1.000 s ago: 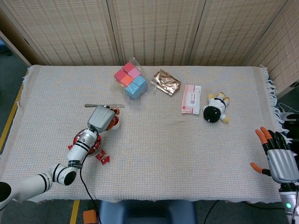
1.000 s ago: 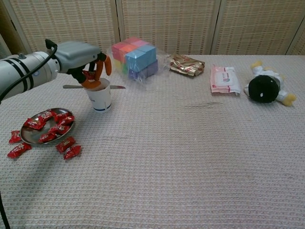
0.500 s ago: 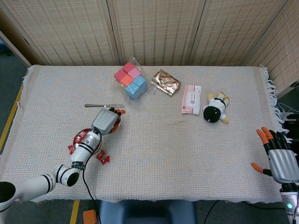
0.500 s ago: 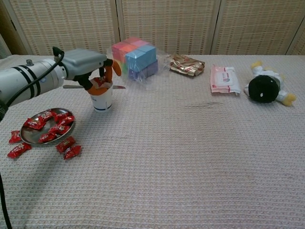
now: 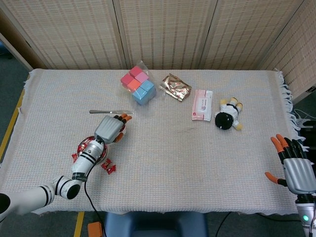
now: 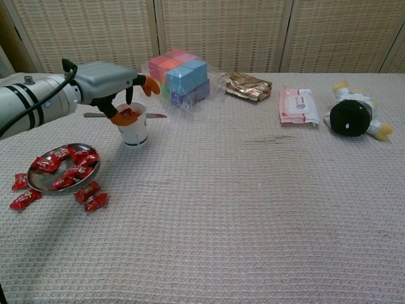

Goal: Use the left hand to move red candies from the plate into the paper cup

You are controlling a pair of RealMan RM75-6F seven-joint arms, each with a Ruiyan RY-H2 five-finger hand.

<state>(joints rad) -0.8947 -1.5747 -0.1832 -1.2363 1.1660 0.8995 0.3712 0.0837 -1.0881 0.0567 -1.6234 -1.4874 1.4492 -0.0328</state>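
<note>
Red candies point(image 6: 65, 170) fill the plate point(image 6: 38, 183), one lies in the paper cup point(image 6: 134, 126) under the open-fingered left hand point(image 6: 107, 81)

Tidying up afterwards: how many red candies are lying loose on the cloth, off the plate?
4: two left of the plate, at and, and two in front of it, at and. Others may be hidden.

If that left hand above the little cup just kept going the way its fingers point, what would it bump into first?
Probably the bag of coloured foam blocks: the left hand over the white paper cup points its orange fingertips that way. It may pass above the thin metal utensil; depth is unclear.
</note>
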